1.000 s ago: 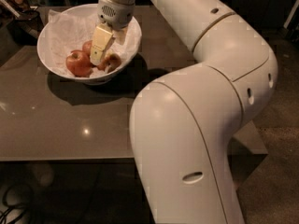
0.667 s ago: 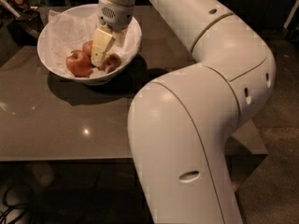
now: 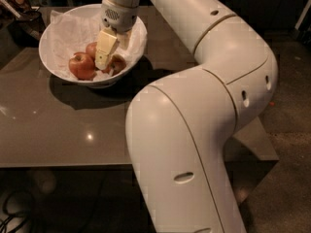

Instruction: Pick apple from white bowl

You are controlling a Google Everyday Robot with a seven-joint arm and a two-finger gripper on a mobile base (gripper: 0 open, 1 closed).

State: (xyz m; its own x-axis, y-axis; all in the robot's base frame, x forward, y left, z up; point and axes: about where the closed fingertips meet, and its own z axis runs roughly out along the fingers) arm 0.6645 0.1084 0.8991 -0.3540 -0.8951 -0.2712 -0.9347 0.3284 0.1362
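The white bowl [image 3: 63, 30], lined with crumpled white paper, stands on the table at the back left and holds three apples. My gripper [image 3: 108, 57] reaches down into the bowl from above, and its tip is among the apples. The apple [image 3: 117, 63], with a dark dimple, lies just right of the gripper tip, touching or nearly touching it and partly hidden by it. A rounder orange-red apple [image 3: 81, 65] lies to the left of the gripper. A deeper red apple [image 3: 92, 49] lies behind that one.
The bowl stands on a glossy grey-brown table [image 3: 58, 125]. My large white arm [image 3: 204, 106] fills the right and the foreground and hides the table's right part. Dark objects [image 3: 22, 8] sit at the far left corner.
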